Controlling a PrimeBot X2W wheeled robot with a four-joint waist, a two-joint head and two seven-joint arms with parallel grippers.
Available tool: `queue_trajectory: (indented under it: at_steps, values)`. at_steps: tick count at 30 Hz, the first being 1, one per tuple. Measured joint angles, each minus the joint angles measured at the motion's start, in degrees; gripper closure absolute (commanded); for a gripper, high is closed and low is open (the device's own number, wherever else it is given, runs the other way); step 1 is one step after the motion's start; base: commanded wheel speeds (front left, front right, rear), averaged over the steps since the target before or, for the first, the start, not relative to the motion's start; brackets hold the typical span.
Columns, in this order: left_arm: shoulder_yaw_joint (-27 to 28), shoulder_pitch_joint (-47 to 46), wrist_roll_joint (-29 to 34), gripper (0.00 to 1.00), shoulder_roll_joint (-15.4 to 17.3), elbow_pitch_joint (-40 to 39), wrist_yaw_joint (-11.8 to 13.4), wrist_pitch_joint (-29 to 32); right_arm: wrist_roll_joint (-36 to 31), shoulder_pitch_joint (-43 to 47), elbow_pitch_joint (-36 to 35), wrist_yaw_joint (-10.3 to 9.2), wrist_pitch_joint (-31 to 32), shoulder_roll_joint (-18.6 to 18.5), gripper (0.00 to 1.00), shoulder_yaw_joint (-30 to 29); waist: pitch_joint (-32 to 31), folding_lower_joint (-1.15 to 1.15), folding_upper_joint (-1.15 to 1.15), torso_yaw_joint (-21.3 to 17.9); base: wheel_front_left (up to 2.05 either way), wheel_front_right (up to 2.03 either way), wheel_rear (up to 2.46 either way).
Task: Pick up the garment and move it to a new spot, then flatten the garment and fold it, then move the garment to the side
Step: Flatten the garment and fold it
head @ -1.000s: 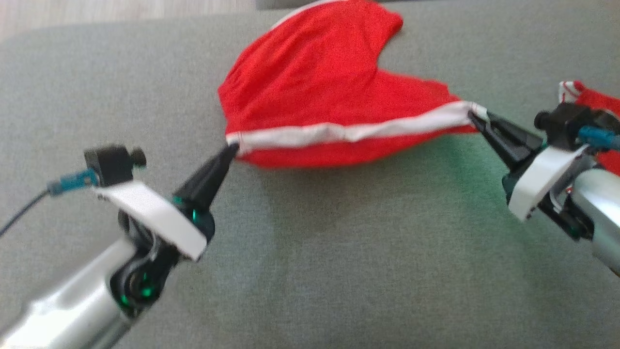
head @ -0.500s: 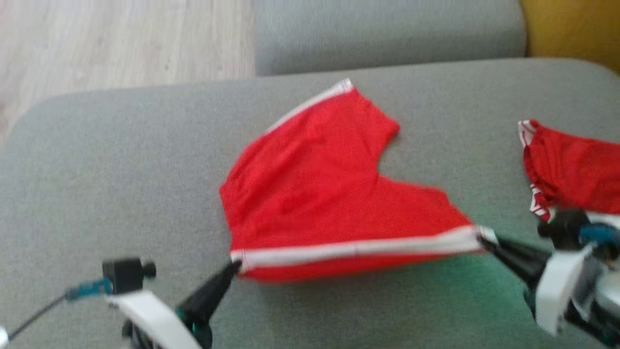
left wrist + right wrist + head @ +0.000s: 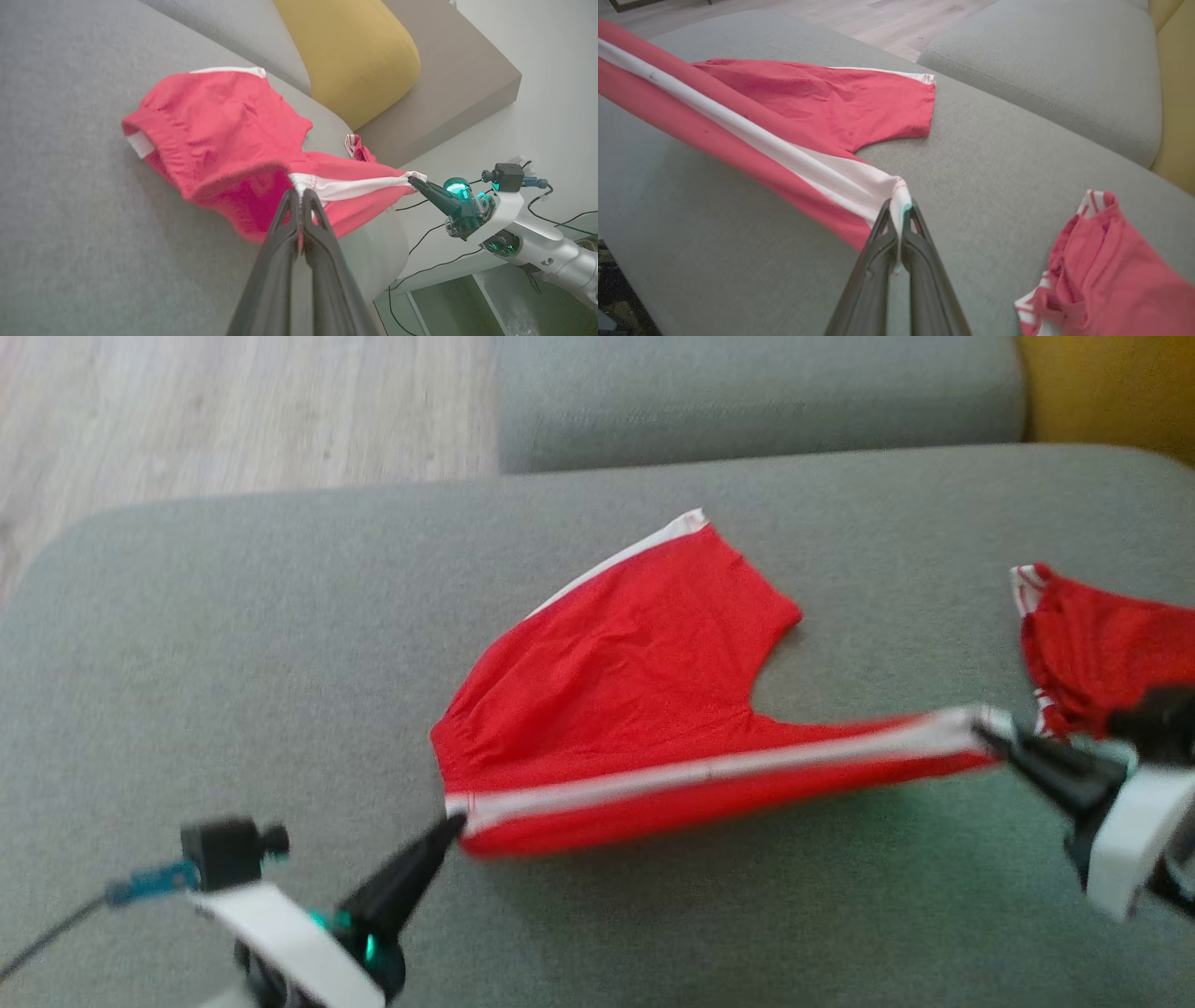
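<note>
The garment (image 3: 635, 691) is a pair of red shorts with a white side stripe, stretched across the grey couch seat (image 3: 280, 644). My left gripper (image 3: 455, 823) is shut on the stripe's left end, and my right gripper (image 3: 982, 732) is shut on its right end. The striped edge is lifted and pulled taut between them, while the far leg lies on the cushion. In the left wrist view the left gripper (image 3: 300, 192) pinches the white hem of the garment (image 3: 219, 135). In the right wrist view the right gripper (image 3: 900, 207) pinches the stripe of the garment (image 3: 822, 98).
A second red garment (image 3: 1102, 653) lies crumpled at the right, close behind my right gripper, also the second red garment (image 3: 1101, 270). A grey back cushion (image 3: 756, 392) and a yellow cushion (image 3: 355, 51) stand behind. Wooden floor (image 3: 233, 411) lies past the couch's left edge.
The head camera has tilted up, shifting the whole picture down. My right gripper has pulled its end further right, so the striped edge is now stretched straighter and longer.
</note>
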Motion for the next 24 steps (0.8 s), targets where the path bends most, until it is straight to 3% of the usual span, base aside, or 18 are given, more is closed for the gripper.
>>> queue_trajectory:
  at_steps: [12,24]
  values:
    - [2.07,-9.43,1.12,1.00,-4.47,2.01,0.00,0.77,-3.82,-15.30,5.15,0.00,5.22,3.18,1.00,-2.44,7.39,0.01,0.00,4.48,0.00,0.00,0.00]
    - [1.41,-15.43,1.27,1.00,-10.02,6.01,0.00,0.75,-1.16,-29.88,12.23,0.00,11.17,5.99,1.00,3.45,13.70,0.00,0.00,10.40,0.00,0.00,0.00]
